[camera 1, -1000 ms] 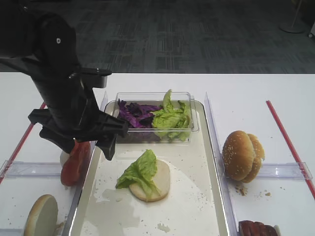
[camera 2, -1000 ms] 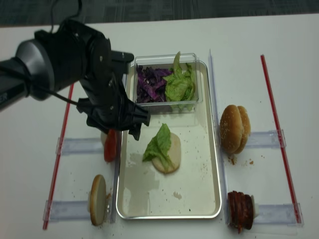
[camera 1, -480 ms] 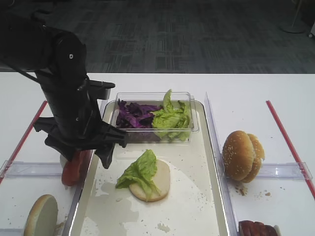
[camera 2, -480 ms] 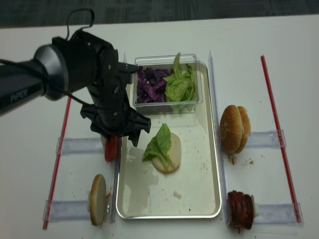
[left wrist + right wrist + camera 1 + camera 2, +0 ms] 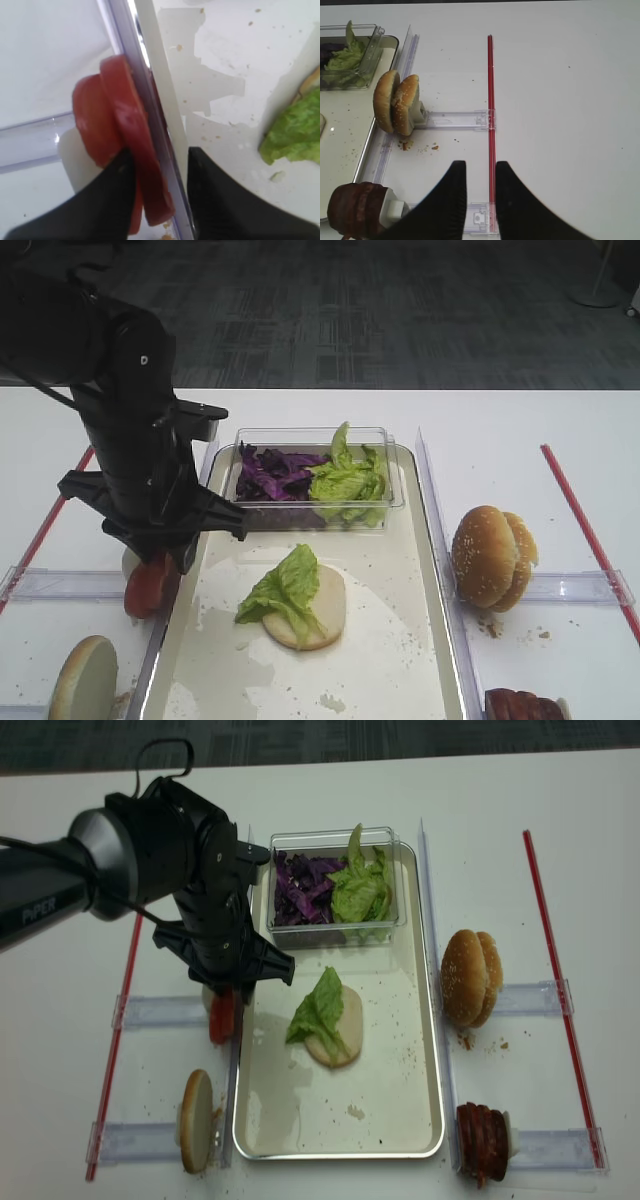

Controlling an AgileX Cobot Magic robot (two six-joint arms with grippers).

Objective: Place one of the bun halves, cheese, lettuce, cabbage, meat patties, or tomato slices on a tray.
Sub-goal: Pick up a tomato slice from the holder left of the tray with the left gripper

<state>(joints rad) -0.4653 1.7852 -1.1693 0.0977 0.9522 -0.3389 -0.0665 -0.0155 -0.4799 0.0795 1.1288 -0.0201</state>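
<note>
Red tomato slices [image 5: 120,145], two visible, stand on edge in a clear rack just beside the tray [image 5: 430,540], so a gripper can straddle one. The left gripper [image 5: 157,195] has its fingers either side of the nearer slice, narrowed around it, probably pinching. On the tray lie one bun half [image 5: 310,610] topped with lettuce [image 5: 285,585]. The right gripper [image 5: 479,200] hangs narrow and empty over the worktop [image 5: 560,100].

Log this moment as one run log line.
left gripper: closing around tomato slices beside tray | right gripper: empty, over table | tray: bun half with lettuce
</note>
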